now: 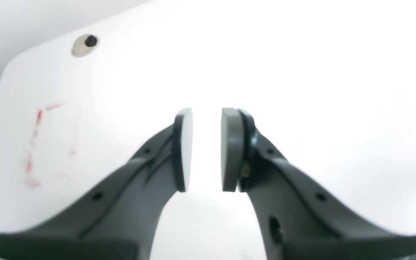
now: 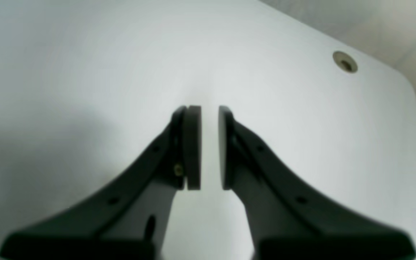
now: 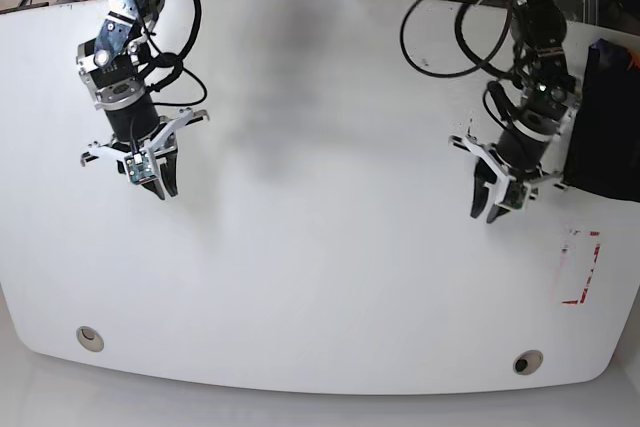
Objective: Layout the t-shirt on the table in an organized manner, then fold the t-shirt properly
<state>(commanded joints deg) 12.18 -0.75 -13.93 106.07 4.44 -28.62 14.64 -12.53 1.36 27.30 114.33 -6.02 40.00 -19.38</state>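
A white table [image 3: 320,297] fills our base view. At its right edge, near the upper corner, lies the black t-shirt [image 3: 608,117], bunched or folded, its long axis roughly along that edge. Our left gripper [image 3: 488,199] is nearer; the shirt sits outward and slightly up-frame from it, so we judge it must reach sideways. In the left wrist view, its fingers stand apart, empty. In the right wrist view, our right gripper [image 2: 209,148] is parted slightly, also empty.
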